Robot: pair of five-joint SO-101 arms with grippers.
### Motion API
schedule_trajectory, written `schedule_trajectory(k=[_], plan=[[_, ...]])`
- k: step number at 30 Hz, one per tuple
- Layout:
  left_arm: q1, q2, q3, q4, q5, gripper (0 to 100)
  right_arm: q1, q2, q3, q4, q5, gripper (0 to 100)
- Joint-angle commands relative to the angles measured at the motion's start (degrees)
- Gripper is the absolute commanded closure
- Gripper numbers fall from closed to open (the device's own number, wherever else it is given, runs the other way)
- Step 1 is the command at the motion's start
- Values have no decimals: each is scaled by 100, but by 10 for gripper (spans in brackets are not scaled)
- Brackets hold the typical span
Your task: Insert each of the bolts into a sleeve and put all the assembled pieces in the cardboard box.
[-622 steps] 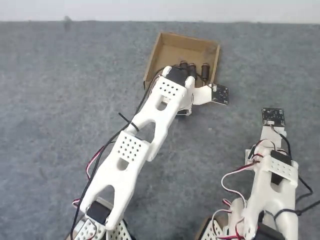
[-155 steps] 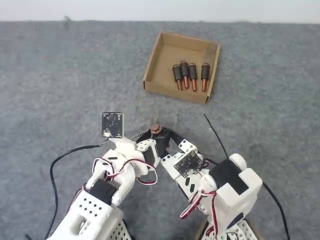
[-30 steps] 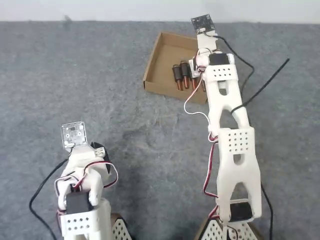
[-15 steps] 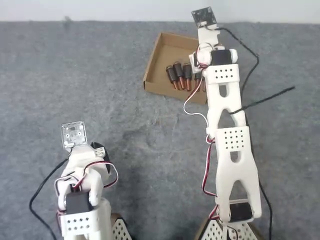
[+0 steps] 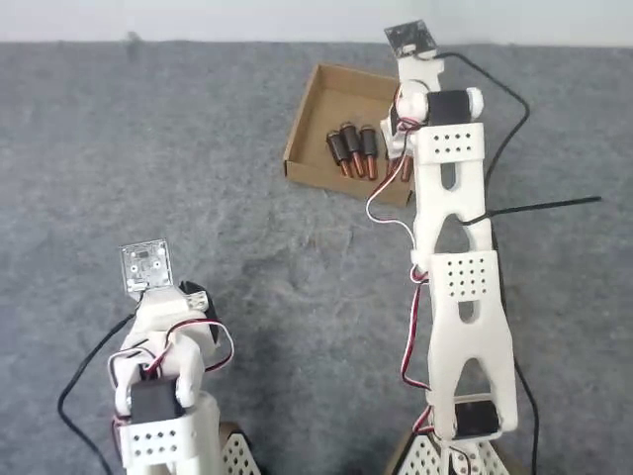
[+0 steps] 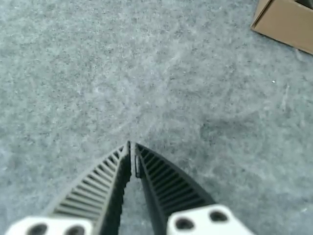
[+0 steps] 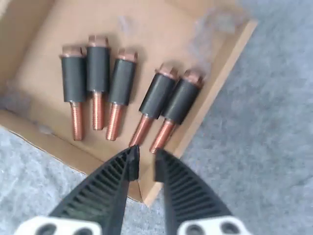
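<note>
The cardboard box [image 5: 326,109] lies at the far middle of the table. Inside it are several assembled pieces, copper bolts in black sleeves: three side by side [image 7: 98,73] and two more [image 7: 168,98] close to the box wall. In the high view the group of three [image 5: 351,153] lies beside my stretched right arm [image 5: 450,198]. My right gripper [image 7: 145,155] hovers over the right part of the box, slightly open, holding nothing. My left gripper [image 6: 132,148] is shut and empty, low over bare carpet near the table's front left.
Grey carpet [image 5: 198,168] covers the table. The left arm [image 5: 163,346] is folded back at the front left. A box corner [image 6: 288,19] appears far ahead of the left gripper. A black cable [image 5: 544,206] sticks out from the right arm.
The right arm has shifted slightly to the right over the box. The three visible pieces have slid a little to the left inside it. The left arm has kept still.
</note>
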Motion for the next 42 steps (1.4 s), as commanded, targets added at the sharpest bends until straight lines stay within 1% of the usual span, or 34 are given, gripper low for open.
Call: schedule_trajectory(k=[1, 3, 13, 19, 22, 29, 42], plan=[[18, -114, -31, 26, -44, 989, 154, -927, -255, 251, -70, 974], [18, -114, -31, 26, -44, 989, 259, -1095, -246, 259, -70, 995], [18, -114, -31, 9, -44, 989, 1059, -1675, -237, 268, -53, 992], [18, -114, -31, 0, -44, 989, 1385, -2009, -62, 277, -26, 992], [18, -114, -31, 0, -44, 989, 1437, -2404, 800, 277, -26, 992], [18, -114, -31, 9, -44, 989, 1376, -3925, 3604, 251, -18, 992], [18, -114, -31, 18, -44, 989, 1385, -6325, 7481, 207, -9, 992]])
